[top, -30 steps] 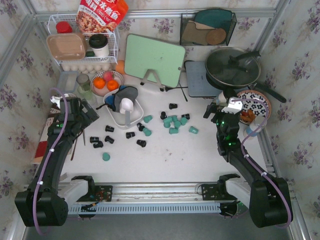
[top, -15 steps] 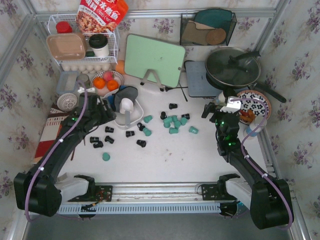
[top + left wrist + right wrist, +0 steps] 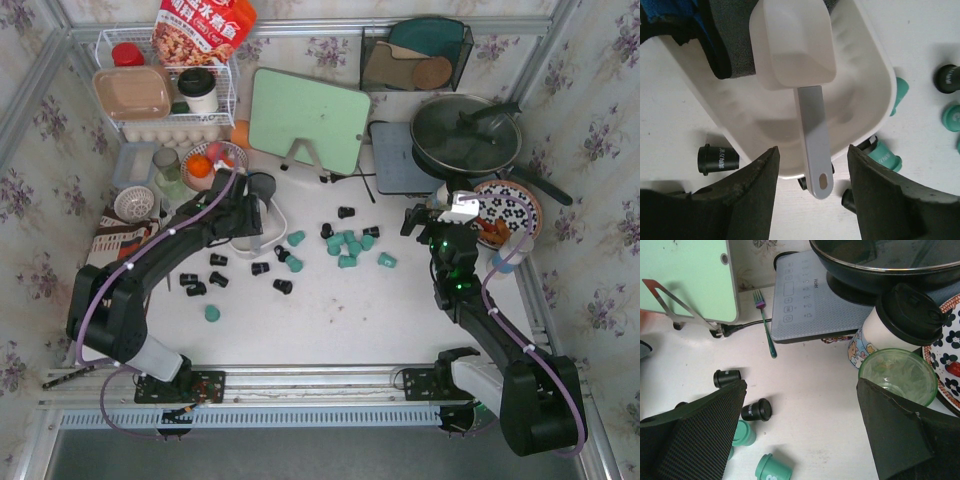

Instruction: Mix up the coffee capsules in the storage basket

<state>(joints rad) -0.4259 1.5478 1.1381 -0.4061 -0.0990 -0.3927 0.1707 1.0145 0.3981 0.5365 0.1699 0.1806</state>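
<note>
Where left gripper [image 3: 812,150] hovers over basket [image 3: 875,65], left of centre: fingers [image 3: 755,200] spread, astride scoop handle [image 3: 812,130], nothing held. Capsules [image 3: 350,248] scattered on table [image 3: 340,320], right and near of basket. Right gripper [image 3: 801,385] released, beside glass [image 3: 897,372], right side.

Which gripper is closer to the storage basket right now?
Left. The left gripper hangs over the storage basket; the right gripper is far off, beside the green cup.

Mint-green cutting board [image 3: 305,118], green fork [image 3: 766,326] just beside a grey hob [image 3: 805,305], black lidded pan [image 3: 466,133] on the hob.
</note>
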